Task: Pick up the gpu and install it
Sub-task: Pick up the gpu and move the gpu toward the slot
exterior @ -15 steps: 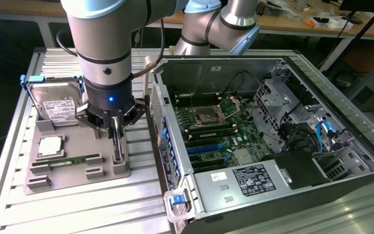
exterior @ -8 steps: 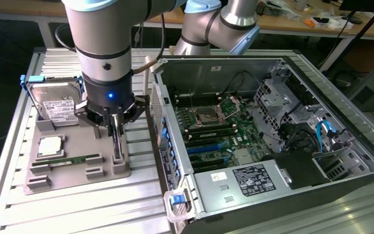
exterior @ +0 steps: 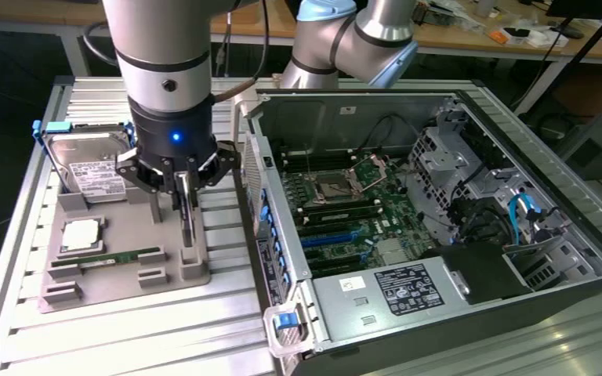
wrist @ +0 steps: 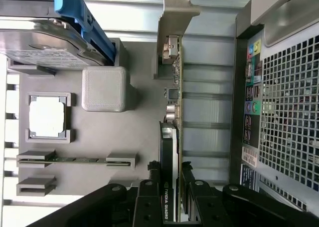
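The jaws are clamped on the thin black gpu card [wrist: 168, 147], upright at the grey plastic tray's [wrist: 142, 137] edge nearest the open computer case [exterior: 458, 348]. We should keep the pull vertical, without tilt.

Hard drive [exterior: 87, 160], CPU [exterior: 79, 235], RAM stick [exterior: 118, 256] on grey tray [exterior: 113, 210].
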Controlling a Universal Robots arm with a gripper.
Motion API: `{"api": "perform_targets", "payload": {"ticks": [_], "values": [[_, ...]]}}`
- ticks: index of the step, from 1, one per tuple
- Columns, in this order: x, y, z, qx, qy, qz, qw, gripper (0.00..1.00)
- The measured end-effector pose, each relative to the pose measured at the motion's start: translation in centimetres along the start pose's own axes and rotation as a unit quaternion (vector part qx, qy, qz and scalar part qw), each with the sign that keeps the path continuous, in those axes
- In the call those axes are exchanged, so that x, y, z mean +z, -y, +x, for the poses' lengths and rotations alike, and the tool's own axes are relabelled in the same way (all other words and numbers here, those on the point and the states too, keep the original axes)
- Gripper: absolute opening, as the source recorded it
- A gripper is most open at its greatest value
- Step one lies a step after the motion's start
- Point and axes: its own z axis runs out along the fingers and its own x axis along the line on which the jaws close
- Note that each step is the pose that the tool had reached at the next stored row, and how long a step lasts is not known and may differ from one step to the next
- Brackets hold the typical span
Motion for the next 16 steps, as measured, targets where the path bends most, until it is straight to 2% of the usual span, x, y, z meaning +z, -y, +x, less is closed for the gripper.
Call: {"api": "perform_targets", "payload": {"ticks": [6, 16], "values": [[-1.07, -0.05, 0.0, 0.0, 0.0, 0.0003, 1.0, 0.27], [-1.25, -0.06, 0.0, 0.0, -0.0002, 0.0004, 1.0, 0.27]]}}
